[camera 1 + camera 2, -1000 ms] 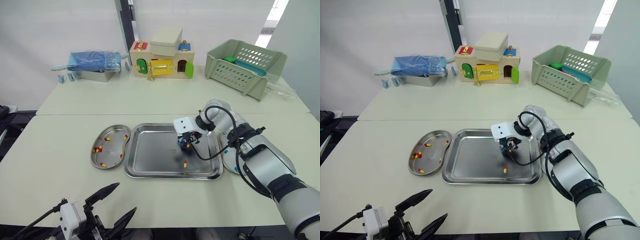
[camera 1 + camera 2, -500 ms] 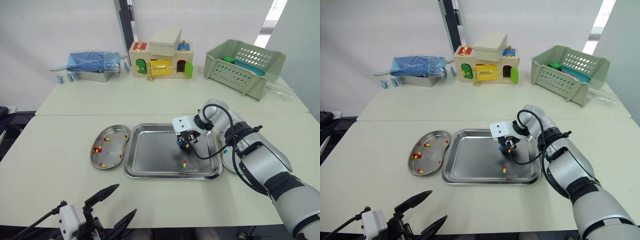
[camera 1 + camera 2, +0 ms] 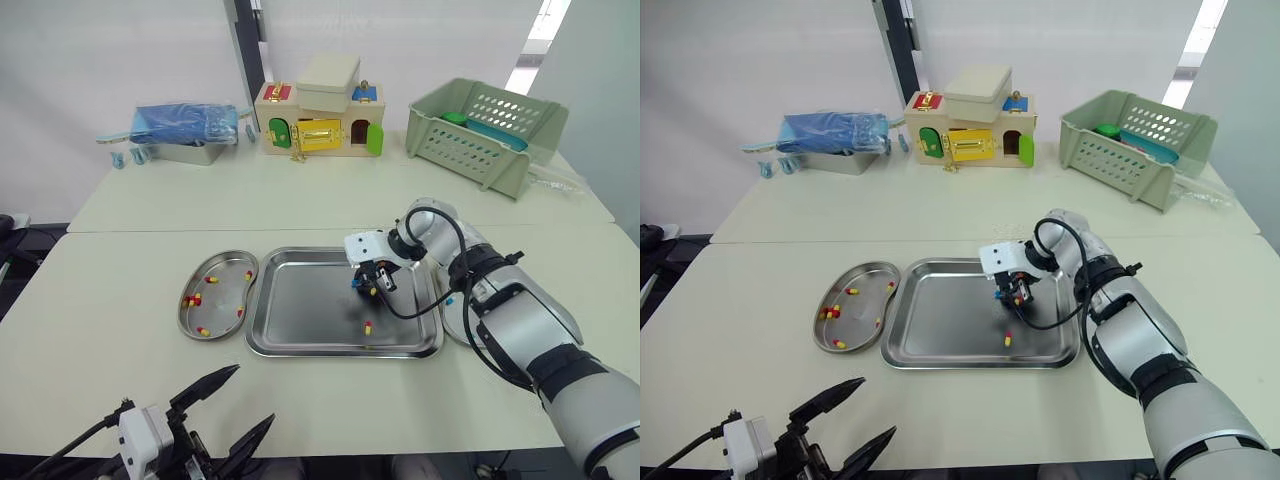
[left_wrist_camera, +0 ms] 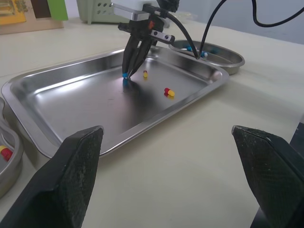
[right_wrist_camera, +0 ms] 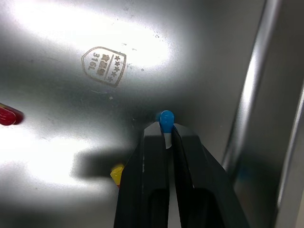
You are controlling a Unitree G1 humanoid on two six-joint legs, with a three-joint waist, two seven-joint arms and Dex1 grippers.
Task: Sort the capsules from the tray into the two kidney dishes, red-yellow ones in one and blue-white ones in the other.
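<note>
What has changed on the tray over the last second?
The right gripper has just closed; the slight shift of the whole picture is the camera's. The right gripper stays low over the tray, shut on a blue-white capsule. A loose red-yellow capsule lies where it was, the left kidney dish and right kidney dish are unchanged, and the left gripper stays open.

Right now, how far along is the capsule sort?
Done: sorted red-yellow capsules lie in the left kidney dish, and sorted blue-white capsules in the right kidney dish.
In hand: the right pincer is shut on the held blue-white capsule over the tray.
Left: two loose red-yellow capsules lie on the tray floor, waiting to go to the left dish.
</note>
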